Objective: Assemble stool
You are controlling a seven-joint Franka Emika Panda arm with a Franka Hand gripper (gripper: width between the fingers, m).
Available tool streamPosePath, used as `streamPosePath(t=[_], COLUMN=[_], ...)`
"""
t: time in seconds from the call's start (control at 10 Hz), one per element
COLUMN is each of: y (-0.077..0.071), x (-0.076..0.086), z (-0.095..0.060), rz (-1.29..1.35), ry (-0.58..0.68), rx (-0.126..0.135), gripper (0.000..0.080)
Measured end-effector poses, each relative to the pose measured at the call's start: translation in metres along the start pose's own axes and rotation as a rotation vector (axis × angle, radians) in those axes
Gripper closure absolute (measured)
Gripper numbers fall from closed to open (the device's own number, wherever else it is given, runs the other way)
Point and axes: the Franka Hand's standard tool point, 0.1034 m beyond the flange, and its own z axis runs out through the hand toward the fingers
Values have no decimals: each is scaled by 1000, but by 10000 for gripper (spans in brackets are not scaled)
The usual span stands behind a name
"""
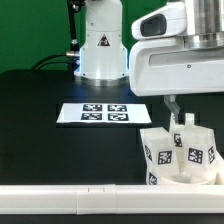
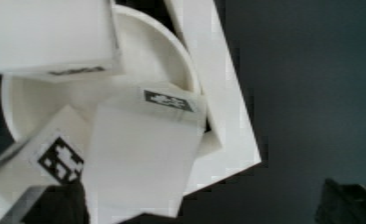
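Observation:
The white stool stands at the exterior view's lower right. Its round seat (image 1: 186,181) lies flat, with three blocky tagged legs (image 1: 160,152) standing up from it. In the wrist view the seat (image 2: 141,60) is at the left, with tagged legs (image 2: 148,140) leaning across it. My gripper (image 1: 177,113) hangs just above the legs. In the wrist view my gripper (image 2: 198,205) is open, its dark fingertips (image 2: 349,200) far apart at the frame's lower corners. A white leg lies partly between them. I cannot see either finger touching it.
The marker board (image 1: 104,114) lies flat in the middle of the black table. A long white border rail (image 1: 70,200) runs along the front edge. The robot base (image 1: 100,45) stands at the back.

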Motion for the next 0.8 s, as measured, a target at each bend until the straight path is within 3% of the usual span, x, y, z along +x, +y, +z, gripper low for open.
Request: streamPosePath(t=[0.2,0.3,0.7,0.8], y=[0,-4,7,11], x=[-5,-6,-4,-3], z=[10,12,13,21], rz=[-360,-411,-671,-821], ry=[-16,-14,-26,-31], rx=[-39,-54,-77,-104], gripper=[151,151,151,151])
